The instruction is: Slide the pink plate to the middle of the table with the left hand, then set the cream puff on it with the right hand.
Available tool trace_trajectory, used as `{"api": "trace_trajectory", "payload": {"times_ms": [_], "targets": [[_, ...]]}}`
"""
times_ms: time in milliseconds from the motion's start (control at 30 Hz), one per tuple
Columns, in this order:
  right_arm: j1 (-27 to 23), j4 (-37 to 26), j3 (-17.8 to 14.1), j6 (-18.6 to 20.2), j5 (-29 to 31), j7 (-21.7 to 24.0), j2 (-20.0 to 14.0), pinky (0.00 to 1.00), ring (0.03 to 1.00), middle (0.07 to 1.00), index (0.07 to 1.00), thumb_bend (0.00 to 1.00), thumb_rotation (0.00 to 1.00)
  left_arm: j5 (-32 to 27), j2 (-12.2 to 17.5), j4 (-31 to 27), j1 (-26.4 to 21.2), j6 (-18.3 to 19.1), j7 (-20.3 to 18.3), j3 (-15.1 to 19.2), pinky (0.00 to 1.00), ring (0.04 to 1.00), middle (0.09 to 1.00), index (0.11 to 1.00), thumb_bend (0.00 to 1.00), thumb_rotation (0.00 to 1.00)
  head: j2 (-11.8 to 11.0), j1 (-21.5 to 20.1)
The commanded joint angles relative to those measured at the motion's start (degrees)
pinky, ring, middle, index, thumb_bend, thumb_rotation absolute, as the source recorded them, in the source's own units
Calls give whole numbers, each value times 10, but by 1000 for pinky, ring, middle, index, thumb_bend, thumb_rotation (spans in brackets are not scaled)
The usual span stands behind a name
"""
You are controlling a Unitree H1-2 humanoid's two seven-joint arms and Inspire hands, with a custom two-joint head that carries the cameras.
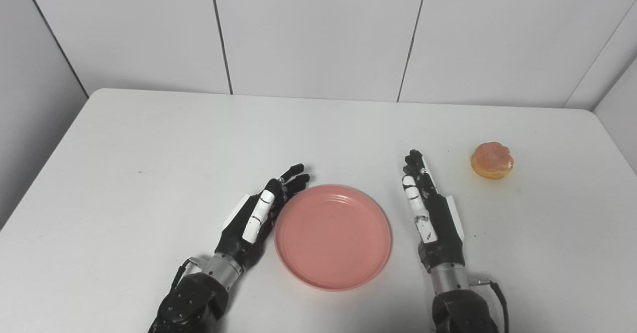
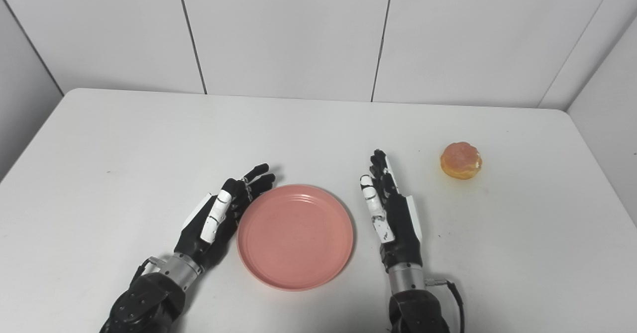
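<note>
The pink plate (image 1: 332, 235) lies flat near the front middle of the white table (image 1: 149, 149), with nothing on it. My left hand (image 1: 259, 213) rests on edge right against the plate's left rim, fingers straight and open, holding nothing. My right hand (image 1: 428, 208) stands on edge a short way right of the plate, fingers stretched forward, open and empty. The cream puff (image 1: 492, 160), round and golden-orange, sits on the table beyond and to the right of my right hand, apart from it.
White wall panels (image 1: 318, 29) close off the table's far edge, and side walls stand at the left and right. Bare tabletop stretches to the left and behind the plate.
</note>
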Motion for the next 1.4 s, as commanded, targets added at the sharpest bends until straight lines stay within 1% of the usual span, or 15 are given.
{"api": "trace_trajectory", "payload": {"times_ms": [0,100,200,400,467,600,700,733,900,933,1033,1067,1200,1300,1367], "targets": [[-24,-7,-8,0,-4,-11,3,997,959,944,942,555,802,4,-5,10,1,-9,-17,-12,946,950,923,900,672,1000,0,1],[-37,-2,-18,2,-8,-25,5,989,955,940,929,574,783,7,-8,11,1,-14,-14,-13,948,950,922,899,673,1000,1,3],[-60,10,-28,-24,-7,-23,-14,997,976,956,957,562,793,12,-10,12,3,-24,-9,-14,959,953,918,897,665,1000,1,3],[-91,11,-34,-25,-101,-64,-55,950,959,950,958,546,846,19,-18,25,3,-52,-4,-8,997,975,938,916,665,1000,3,-7],[-103,19,-34,-34,-126,-78,-68,939,954,952,952,547,795,20,-23,29,3,-58,3,-4,1000,984,946,920,672,1000,3,-9],[-114,13,-30,-19,-178,-99,-89,916,943,957,953,552,762,23,-34,27,7,-61,17,4,1000,995,958,930,687,1000,3,-14],[-118,-4,-20,12,-241,-105,-110,896,939,958,965,574,698,22,-36,31,7,-65,17,7,1000,999,962,933,686,1000,3,-16],[-122,-7,-19,13,-262,-111,-118,881,931,955,959,585,651,22,-36,31,8,-66,17,7,1000,999,961,933,686,1000,3,-16],[-138,-12,-26,16,-310,-129,-140,870,927,951,943,599,537,23,-34,29,8,-67,15,8,1000,998,959,932,680,1000,4,-17],[-140,-11,-27,26,-321,-130,-145,870,927,951,943,598,528,23,-33,29,8,-65,14,7,1000,998,959,932,680,1000,4,-17],[-147,-10,-29,58,-348,-123,-158,809,894,934,933,604,359,26,-30,26,8,-61,15,6,1000,995,955,933,686,1000,6,-17],[-149,-11,-30,65,-352,-120,-161,806,893,933,931,605,341,28,-30,25,8,-60,15,6,1000,994,955,932,686,1000,6,-17],[-152,-31,-43,108,-310,-79,-161,825,899,942,935,599,255,27,-27,22,9,-56,12,7,1000,994,955,935,694,1000,6,-17],[-154,-32,-47,116,-304,-76,-166,830,897,940,929,602,202,25,-30,21,10,-61,14,9,1000,984,949,924,679,1000,10,-20],[-157,-23,-51,112,-302,-83,-171,826,898,941,929,609,199,24,-29,21,9,-59,12,8,1000,982,948,925,679,1000,10,-20]]}}
